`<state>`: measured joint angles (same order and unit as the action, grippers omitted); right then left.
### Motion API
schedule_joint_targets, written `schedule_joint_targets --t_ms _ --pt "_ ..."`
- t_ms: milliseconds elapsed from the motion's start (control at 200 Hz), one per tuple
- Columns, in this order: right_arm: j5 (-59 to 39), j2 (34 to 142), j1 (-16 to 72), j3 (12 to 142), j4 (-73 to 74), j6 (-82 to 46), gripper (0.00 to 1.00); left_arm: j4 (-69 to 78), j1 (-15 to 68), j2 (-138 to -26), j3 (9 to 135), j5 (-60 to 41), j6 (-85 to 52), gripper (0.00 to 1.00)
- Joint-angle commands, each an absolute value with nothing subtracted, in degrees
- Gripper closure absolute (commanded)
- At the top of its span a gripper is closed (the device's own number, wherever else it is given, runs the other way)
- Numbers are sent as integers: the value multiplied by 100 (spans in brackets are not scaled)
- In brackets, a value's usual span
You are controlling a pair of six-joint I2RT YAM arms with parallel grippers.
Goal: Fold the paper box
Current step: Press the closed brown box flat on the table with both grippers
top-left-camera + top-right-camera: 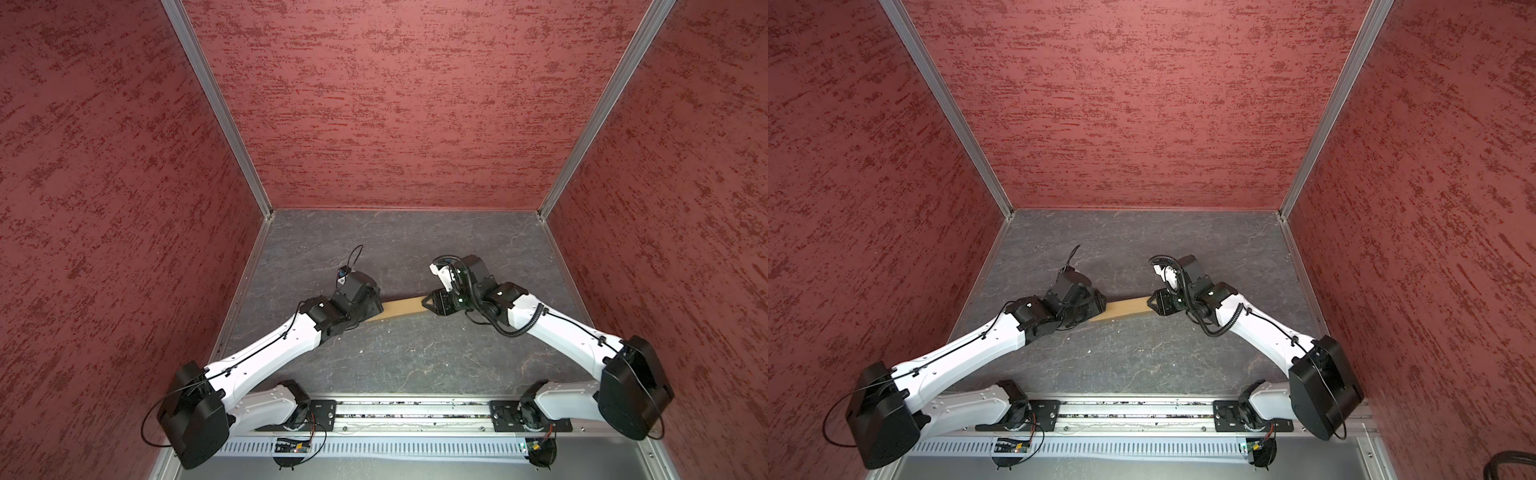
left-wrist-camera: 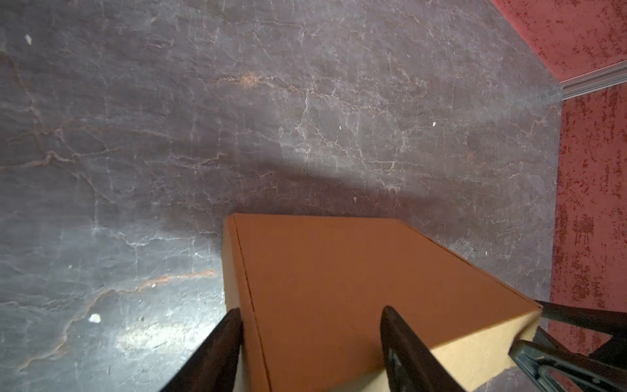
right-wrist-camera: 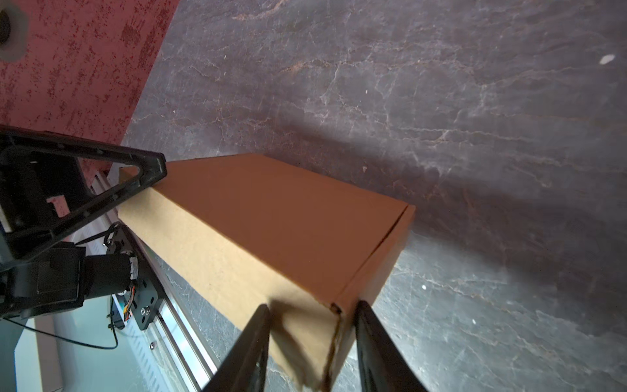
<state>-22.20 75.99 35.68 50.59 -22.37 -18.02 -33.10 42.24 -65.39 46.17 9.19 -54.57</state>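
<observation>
The paper box (image 1: 401, 309) looks fully folded and closed, no loose flaps in view, held at the middle of the worktop (image 1: 415, 249). The left hand (image 2: 310, 310) clasps its left end, the right hand (image 3: 312, 303) its right corner; probably only setting it down remains.

No readable text — none (in any view)

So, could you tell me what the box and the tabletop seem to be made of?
The paper box: apparently cardboard, matte tan, unprinted, scored fold line. The tabletop: dark grey, pale stone-like veins, slight sheen; stone or printed mat, unclear.
</observation>
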Motion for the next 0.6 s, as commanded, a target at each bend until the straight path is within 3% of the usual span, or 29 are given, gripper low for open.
schedule_joint_targets --t_ms 0,421,591 --pt "-2549 7472 3798 4832 -2114 -1991 57 -3308 4458 -6416 4468 782 -5732 36" --pt "-2515 6583 3814 4543 -2309 -2184 41 -3631 4253 -5848 4390 1118 -5642 34" --pt "-2278 6595 3806 4565 -2446 -2383 39 -3657 4124 -5707 4311 1059 -5574 34"
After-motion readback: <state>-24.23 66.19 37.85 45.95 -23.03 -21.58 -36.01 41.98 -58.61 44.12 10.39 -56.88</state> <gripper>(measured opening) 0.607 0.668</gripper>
